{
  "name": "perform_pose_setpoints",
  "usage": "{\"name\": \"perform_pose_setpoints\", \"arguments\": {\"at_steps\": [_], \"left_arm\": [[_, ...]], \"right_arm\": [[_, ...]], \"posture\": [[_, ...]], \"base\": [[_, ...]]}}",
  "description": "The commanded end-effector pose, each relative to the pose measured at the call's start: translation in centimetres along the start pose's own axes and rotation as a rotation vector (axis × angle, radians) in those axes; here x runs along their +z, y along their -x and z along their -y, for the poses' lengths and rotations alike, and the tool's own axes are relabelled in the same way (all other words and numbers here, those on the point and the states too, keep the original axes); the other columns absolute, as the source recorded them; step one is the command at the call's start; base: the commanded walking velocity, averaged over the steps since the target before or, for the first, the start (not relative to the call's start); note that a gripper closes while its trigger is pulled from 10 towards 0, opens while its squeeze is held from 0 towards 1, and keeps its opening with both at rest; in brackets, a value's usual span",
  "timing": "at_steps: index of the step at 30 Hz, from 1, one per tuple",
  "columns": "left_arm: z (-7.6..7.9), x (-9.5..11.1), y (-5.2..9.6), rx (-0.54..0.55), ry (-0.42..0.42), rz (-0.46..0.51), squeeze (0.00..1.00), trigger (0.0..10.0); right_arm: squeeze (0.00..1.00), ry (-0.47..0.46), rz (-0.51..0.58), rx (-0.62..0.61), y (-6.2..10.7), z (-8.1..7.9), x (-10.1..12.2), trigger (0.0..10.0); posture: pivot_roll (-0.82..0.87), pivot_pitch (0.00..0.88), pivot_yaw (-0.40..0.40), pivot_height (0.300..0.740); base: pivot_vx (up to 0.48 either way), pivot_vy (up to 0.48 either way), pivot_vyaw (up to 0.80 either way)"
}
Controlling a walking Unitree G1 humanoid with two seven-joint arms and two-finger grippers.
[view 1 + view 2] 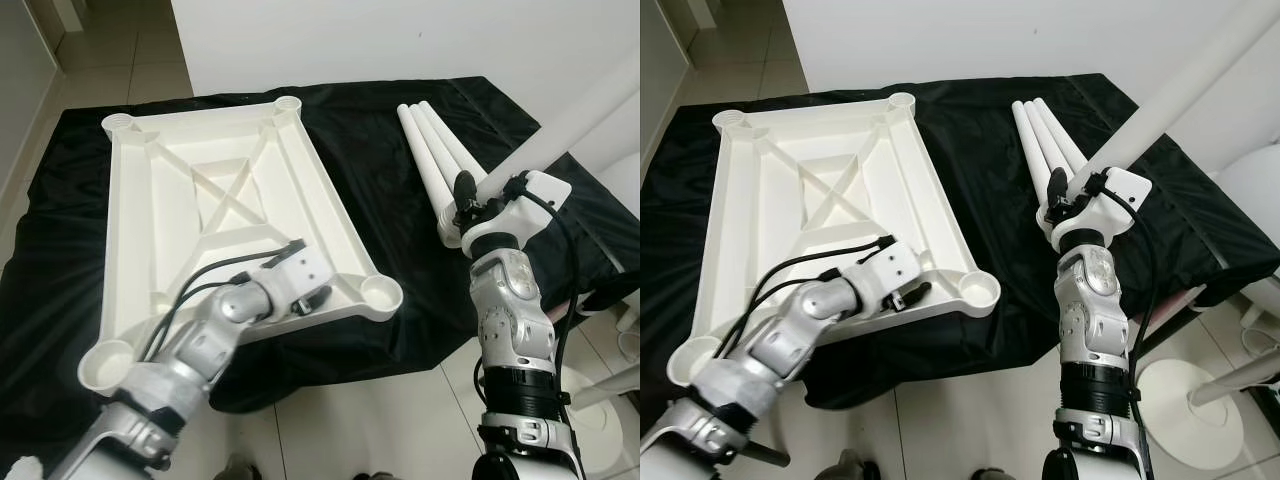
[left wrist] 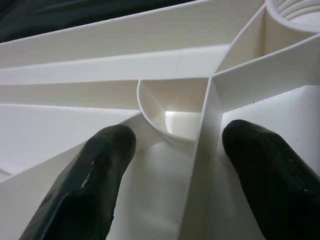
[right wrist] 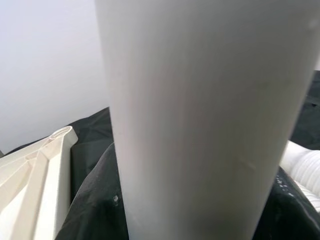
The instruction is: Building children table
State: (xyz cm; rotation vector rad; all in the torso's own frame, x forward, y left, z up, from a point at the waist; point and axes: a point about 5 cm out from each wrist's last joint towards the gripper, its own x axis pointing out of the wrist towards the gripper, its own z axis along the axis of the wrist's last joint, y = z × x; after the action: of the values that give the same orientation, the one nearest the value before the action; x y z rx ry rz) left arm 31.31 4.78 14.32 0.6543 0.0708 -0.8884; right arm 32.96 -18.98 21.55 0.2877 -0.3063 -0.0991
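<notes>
A white plastic tabletop (image 1: pixel 200 190) lies upside down on a black cloth (image 1: pixel 370 170), ribs up, with a round leg socket (image 1: pixel 380 292) at each corner. My left gripper (image 1: pixel 310 298) rests on its near edge beside that socket. It is open, and its fingers (image 2: pixel 100 170) stand on either side of a rib. My right gripper (image 1: pixel 470 205) is shut on a white table leg (image 1: pixel 580 115), held raised and slanting up to the right. This leg (image 3: pixel 200 120) looms large in the right wrist view. Three more white legs (image 1: pixel 430 150) lie side by side on the cloth.
The cloth-covered surface ends near my body, with tiled floor (image 1: pixel 340 420) below. A white wall (image 1: pixel 400 40) stands behind. A white round base (image 1: pixel 1185 400) and other white furniture (image 1: pixel 1255 190) stand to the right.
</notes>
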Motion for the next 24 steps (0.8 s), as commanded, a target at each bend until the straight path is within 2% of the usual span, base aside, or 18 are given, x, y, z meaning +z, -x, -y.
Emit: {"name": "perform_pose_setpoints", "arguments": {"at_steps": [1,2,3,4,6,9,10,15,17,19,21,22,24], "left_arm": [[0.8,0.5,-0.8,-0.005,-0.014,-0.007,0.0,10.0],[0.8,0.5,-0.8,-0.005,-0.014,-0.007,0.0,10.0],[0.9,1.5,-1.6,0.009,0.003,0.018,0.0,10.0],[0.9,1.5,-1.6,0.009,0.003,0.018,0.0,10.0],[1.1,2.8,-2.3,0.022,0.025,0.053,0.0,10.0],[1.2,3.4,-2.7,0.035,0.031,0.066,0.0,10.0],[1.1,4.6,-3.4,0.069,0.023,0.105,0.0,10.0],[0.4,6.3,-4.0,0.141,0.062,0.168,0.0,10.0],[0.4,6.3,-4.0,0.141,0.062,0.168,0.0,10.0],[0.1,7.0,-4.0,0.137,0.1,0.208,0.0,10.0],[-0.6,7.5,-3.3,0.123,0.148,0.28,0.0,10.0],[-0.6,7.5,-3.3,0.123,0.148,0.28,0.0,10.0],[-1.6,7.3,-2.2,0.081,0.221,0.349,0.0,10.0]], "right_arm": [[0.0,-0.003,0.023,0.014,0.1,-0.2,0.3,10.0],[0.0,-0.003,0.023,0.014,0.1,-0.2,0.3,10.0],[0.0,0.005,0.022,0.022,0.2,-0.4,0.2,10.0],[0.0,0.005,0.022,0.022,0.2,-0.4,0.2,10.0],[0.0,0.018,0.023,0.04,0.5,-0.6,0.2,10.0],[0.0,0.024,0.02,0.051,0.6,-0.7,0.2,10.0],[0.0,0.032,0.022,0.074,0.8,-1.0,0.1,10.0],[0.0,0.039,0.028,0.119,1.1,-1.7,0.1,10.0],[0.0,0.039,0.028,0.119,1.1,-1.7,0.1,10.0],[0.0,0.051,0.026,0.149,1.4,-2.1,0.1,10.0],[0.0,0.063,0.024,0.173,1.7,-2.3,-0.1,10.0],[0.0,0.063,0.024,0.173,1.7,-2.3,-0.1,10.0],[0.0,0.076,0.015,0.188,2.2,-2.1,-0.4,10.0]], "posture": [[0.03,0.082,0.026,0.74],[0.03,0.082,0.026,0.74],[0.02,0.081,0.032,0.74],[0.02,0.081,0.032,0.74],[0.02,0.081,0.039,0.74],[0.02,0.081,0.039,0.74],[0.0,0.08,0.052,0.74],[-0.01,0.081,0.054,0.74],[-0.01,0.081,0.054,0.74],[-0.01,0.078,0.054,0.74],[-0.01,0.072,0.052,0.74],[-0.01,0.072,0.052,0.74],[-0.01,0.07,0.049,0.74]], "base": [[0.0,0.0,0.0],[0.0,0.0,0.0],[0.0,0.0,0.0],[0.0,0.0,0.0],[0.0,0.0,0.0],[0.0,0.0,0.0],[0.0,0.0,0.0],[0.0,0.0,0.0],[0.0,0.0,0.0],[0.0,0.0,0.0],[0.0,0.0,0.0],[0.0,0.0,0.0],[0.0,0.0,0.0]]}}
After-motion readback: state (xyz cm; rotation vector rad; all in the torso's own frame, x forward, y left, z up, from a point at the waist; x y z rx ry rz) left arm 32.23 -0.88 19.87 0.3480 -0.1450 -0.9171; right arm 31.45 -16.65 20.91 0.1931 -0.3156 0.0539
